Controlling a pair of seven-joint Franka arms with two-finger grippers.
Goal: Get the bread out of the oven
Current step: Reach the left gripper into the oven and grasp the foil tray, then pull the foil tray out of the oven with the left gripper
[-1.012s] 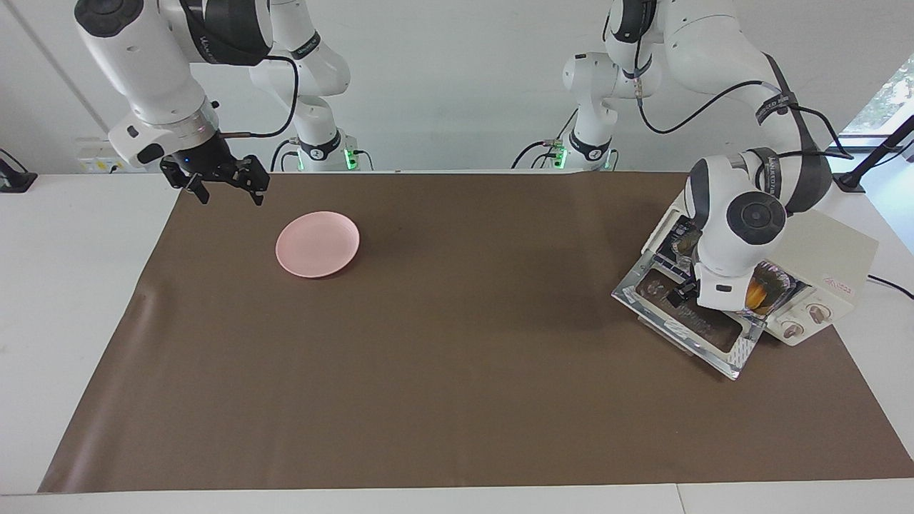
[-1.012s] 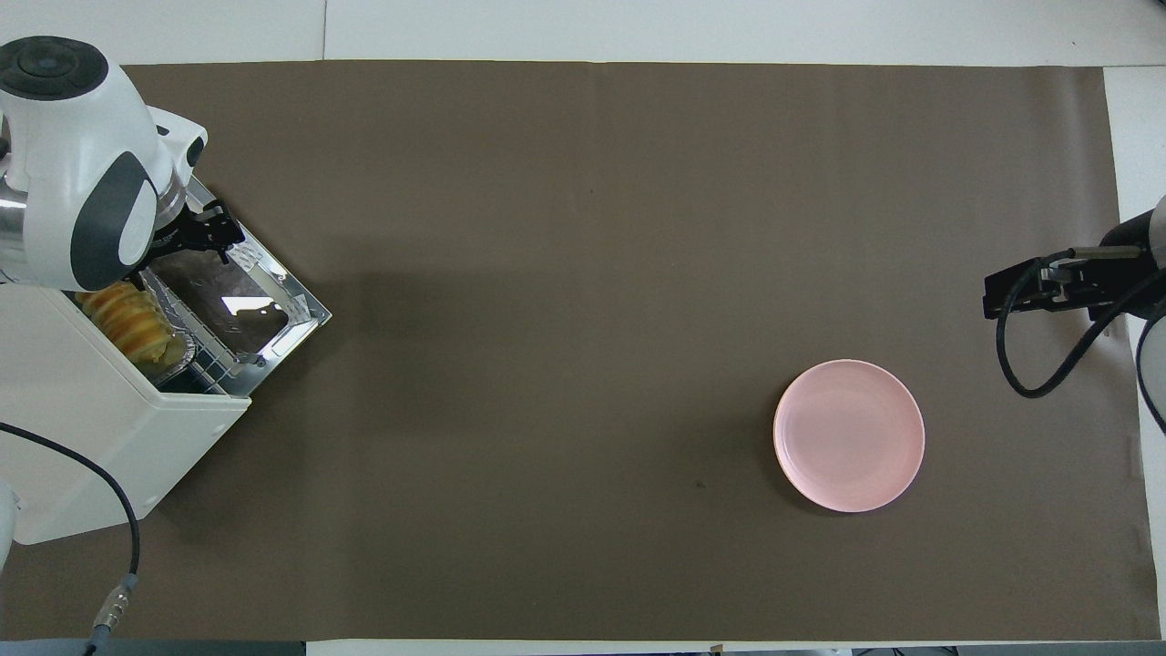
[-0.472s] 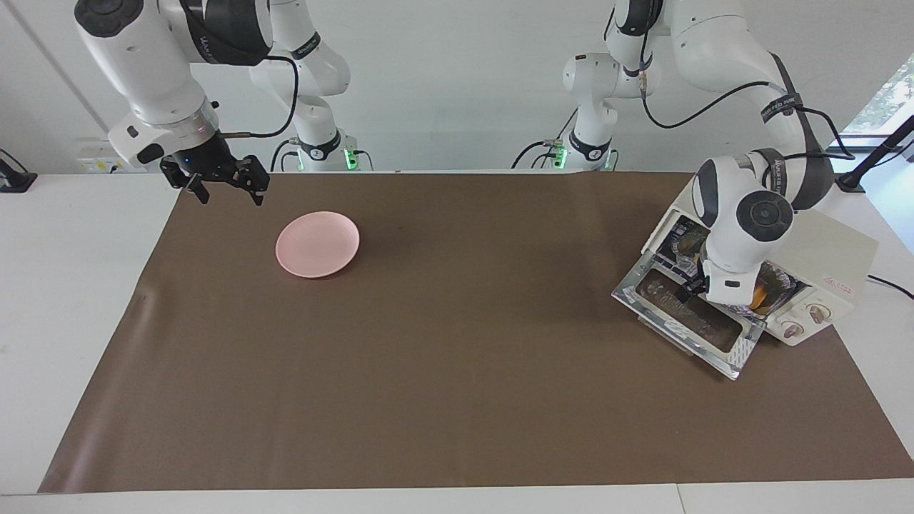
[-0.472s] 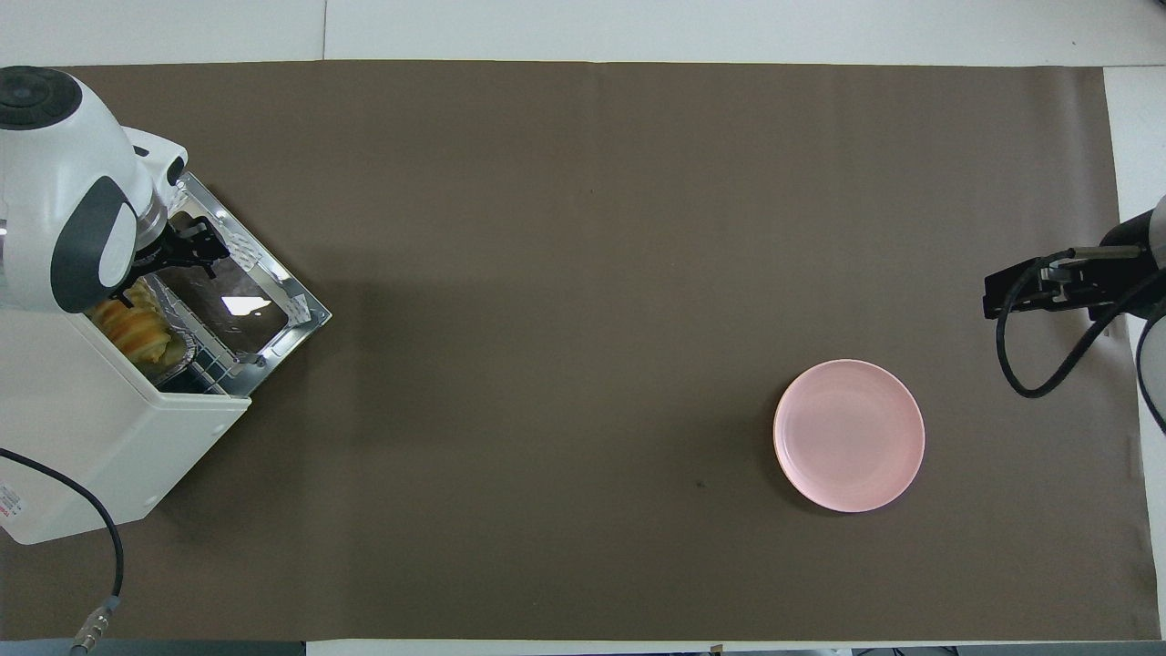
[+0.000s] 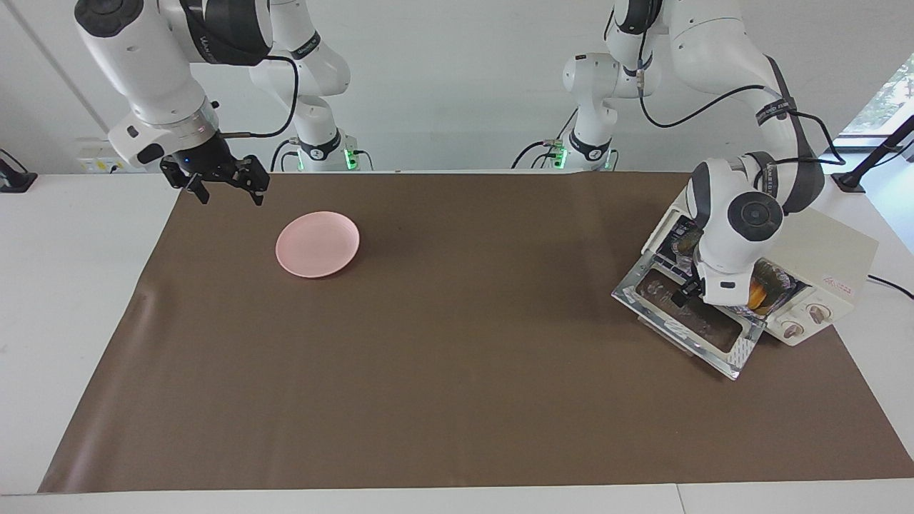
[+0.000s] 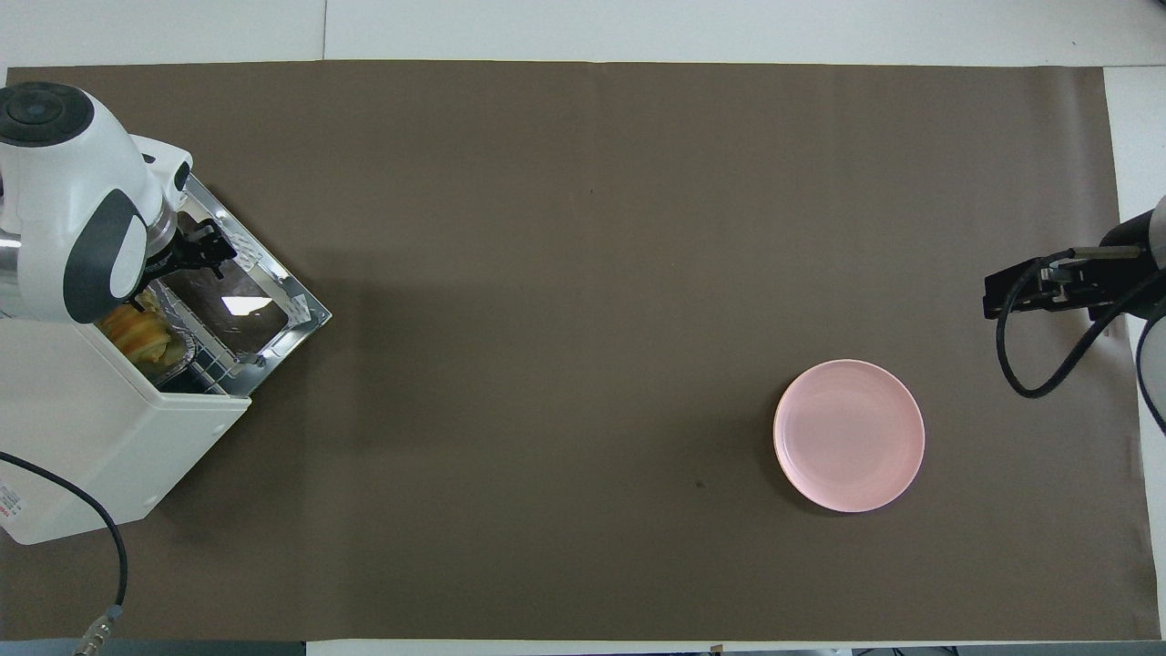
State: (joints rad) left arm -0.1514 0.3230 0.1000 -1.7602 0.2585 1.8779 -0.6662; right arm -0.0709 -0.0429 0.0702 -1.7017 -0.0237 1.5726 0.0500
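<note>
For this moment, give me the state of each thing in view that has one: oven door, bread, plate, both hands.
Oven: door dropped open.
Bread: inside the oven, on a foil tray, not held.
Plate: empty, flat on the mat.
Left hand: open, over the open door.
Right hand: open, waiting, holding nothing.

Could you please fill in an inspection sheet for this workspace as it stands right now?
Surface: brown mat over a white table.
Job's things: oven at the left arm's end, its door folded down; bread inside on a foil tray.
Clutter: empty pink plate toward the right arm's end.
Grippers: left gripper open over the door, holding nothing; right gripper open, empty, waiting above the mat's edge near the plate.
Cables: oven cord trails off the table; black leads hang along both arms.
Surroundings: white wall, window.
</note>
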